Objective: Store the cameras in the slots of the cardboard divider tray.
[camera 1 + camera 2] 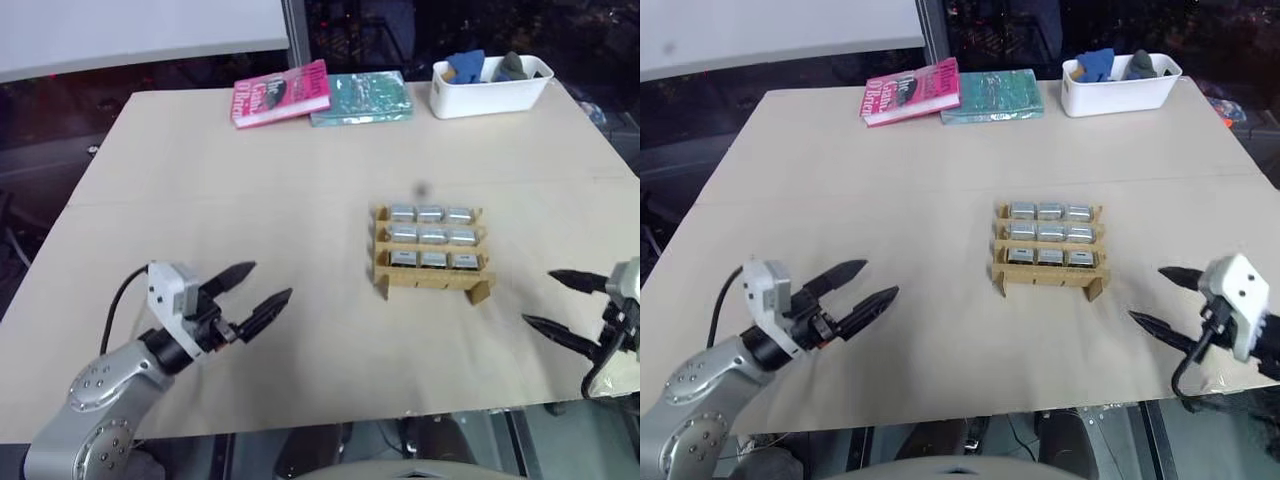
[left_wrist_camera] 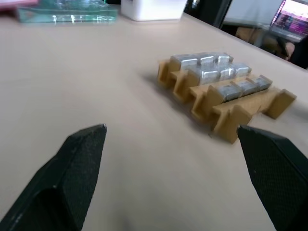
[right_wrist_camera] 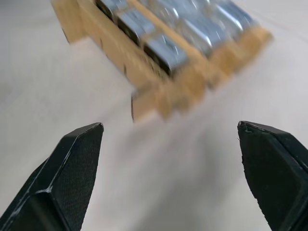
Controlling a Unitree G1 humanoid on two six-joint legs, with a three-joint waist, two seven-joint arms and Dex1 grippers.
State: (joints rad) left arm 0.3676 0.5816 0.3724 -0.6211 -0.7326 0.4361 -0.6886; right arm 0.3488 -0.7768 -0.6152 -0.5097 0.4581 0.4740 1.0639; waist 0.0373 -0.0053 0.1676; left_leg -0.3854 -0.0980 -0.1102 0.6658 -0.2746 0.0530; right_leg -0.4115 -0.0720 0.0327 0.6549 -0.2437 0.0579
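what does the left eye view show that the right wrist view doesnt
Left eye view alone: the pink book, teal book, white bin and the open left pincer. Right wrist view alone: a close look past the open right pincer. Both: the cardboard divider tray with cameras in its slots, on the table.

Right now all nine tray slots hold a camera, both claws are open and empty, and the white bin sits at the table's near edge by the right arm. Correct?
One thing is off: the white bin sits at the far edge, beside the books, as the left eye view shows. The cardboard divider tray holds nine cameras; left claw and right claw are open and empty.
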